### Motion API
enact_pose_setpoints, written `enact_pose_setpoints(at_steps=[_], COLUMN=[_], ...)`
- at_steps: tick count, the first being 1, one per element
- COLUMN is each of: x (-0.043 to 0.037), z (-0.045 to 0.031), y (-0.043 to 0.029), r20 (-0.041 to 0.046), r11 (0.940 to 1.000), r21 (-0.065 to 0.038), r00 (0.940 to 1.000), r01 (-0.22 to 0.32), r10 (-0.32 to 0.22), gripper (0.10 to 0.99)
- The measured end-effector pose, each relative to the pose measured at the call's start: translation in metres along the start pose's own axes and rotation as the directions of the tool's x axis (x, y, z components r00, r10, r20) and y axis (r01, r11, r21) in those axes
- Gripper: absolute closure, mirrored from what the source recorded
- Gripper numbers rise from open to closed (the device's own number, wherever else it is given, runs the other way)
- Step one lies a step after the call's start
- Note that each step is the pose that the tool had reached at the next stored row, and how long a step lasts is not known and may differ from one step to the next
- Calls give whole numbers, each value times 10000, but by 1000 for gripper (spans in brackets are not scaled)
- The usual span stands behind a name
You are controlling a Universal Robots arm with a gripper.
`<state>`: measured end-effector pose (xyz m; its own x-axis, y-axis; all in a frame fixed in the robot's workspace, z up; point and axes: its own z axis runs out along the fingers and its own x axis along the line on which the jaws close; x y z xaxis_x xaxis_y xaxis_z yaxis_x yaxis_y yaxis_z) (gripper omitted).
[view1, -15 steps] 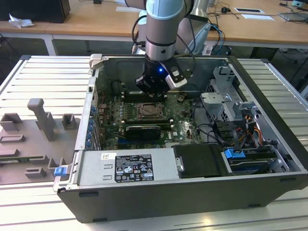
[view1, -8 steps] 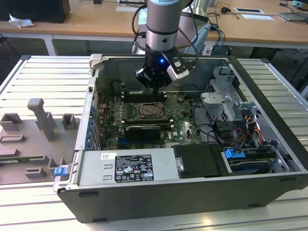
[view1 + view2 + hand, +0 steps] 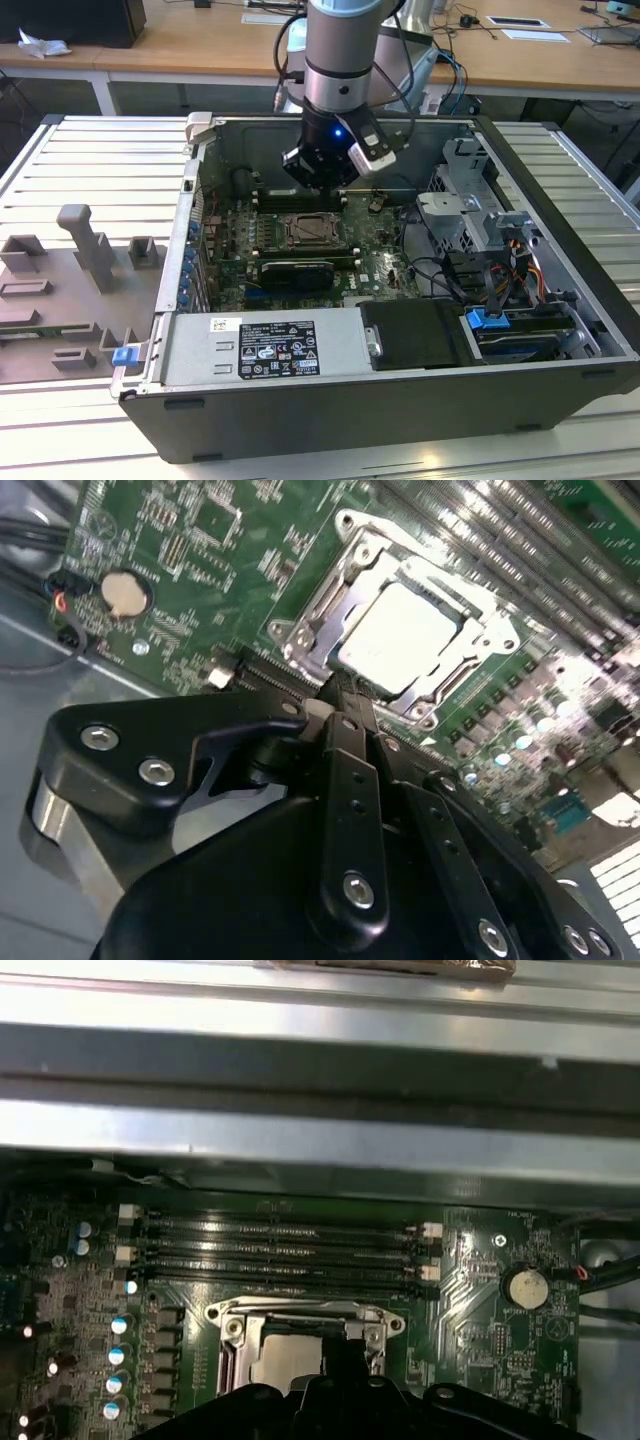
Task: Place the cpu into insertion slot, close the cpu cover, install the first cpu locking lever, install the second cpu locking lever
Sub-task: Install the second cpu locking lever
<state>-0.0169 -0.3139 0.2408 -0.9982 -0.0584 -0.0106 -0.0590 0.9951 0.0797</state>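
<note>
Pale silver cpu (image 3: pixel 405 630), green board (image 3: pixel 200 540)

My work surface, a ribbed metal table (image 3: pixel 90 150), open computer case (image 3: pixel 400 400) lying on its side on it, grey moulded fixture tray (image 3: pixel 60 300) beside the case toward the exterior view's left, small blue clip (image 3: pixel 124 355) at the tray's edge.

Exterior view evenly lit, bright overhead. Second wrist view: strong glare on memory slots (image 3: pixel 520 540), gripper body fairly sharp. First wrist view dimmer, soft overall.
</note>
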Motion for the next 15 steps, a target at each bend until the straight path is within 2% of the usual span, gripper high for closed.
enact_pose_setpoints(at_steps=[6, 9, 11, 12, 15], x=[10, 14, 16, 18, 21], z=[5, 10, 13, 18, 25], y=[-172, -233, -267, -309, -353], r20=[-19, -61, -66, -67, -66], r11=[10000, 10000, 10000, 10000, 10000], r21=[-1, -4, -4, -4, -4], r00=[10000, 10000, 10000, 10000, 10000], r01=[-1, -5, -5, -5, -5], r10=[1, 5, 5, 5, 5], gripper=[980, 980, 980, 980, 980])
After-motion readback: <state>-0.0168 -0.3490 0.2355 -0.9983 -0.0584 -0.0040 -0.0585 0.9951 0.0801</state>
